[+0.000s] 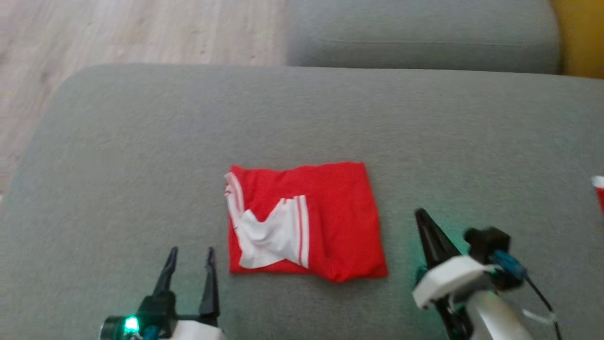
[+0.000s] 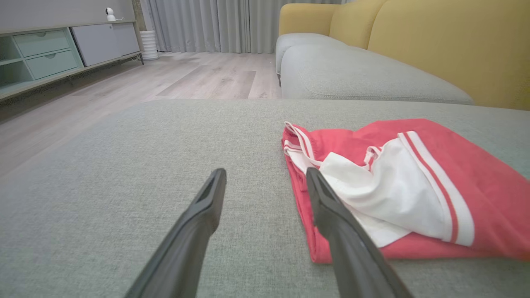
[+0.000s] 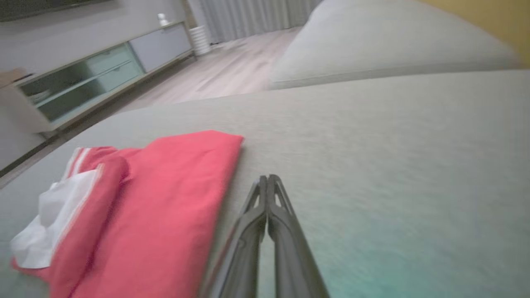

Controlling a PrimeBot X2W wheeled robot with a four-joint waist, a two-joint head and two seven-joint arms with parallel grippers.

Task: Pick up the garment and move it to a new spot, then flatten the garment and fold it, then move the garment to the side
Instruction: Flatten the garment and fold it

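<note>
The garment (image 1: pixel 325 212) is a red piece with white striped trim, folded into a rough square in the middle of the grey cushion (image 1: pixel 141 141). A white lining part lies on its front left. My left gripper (image 1: pixel 190 255) stands open just left of the garment's front left corner, holding nothing. In the left wrist view the garment (image 2: pixel 434 165) lies right of the open fingers (image 2: pixel 207 203). My right gripper (image 1: pixel 420 215) is shut and empty, a little right of the garment's right edge. The right wrist view shows its closed fingers (image 3: pixel 268 194) beside the garment (image 3: pixel 174 198).
The cushion's rounded left edge drops to a wooden floor (image 1: pixel 118 33). A second grey cushion (image 1: pixel 424 38) lies behind, with yellow upholstery (image 1: pixel 580 38) at the far right. A small red and white thing (image 1: pixel 599 189) sits at the right edge. A low cabinet (image 2: pixel 49 54) stands across the floor.
</note>
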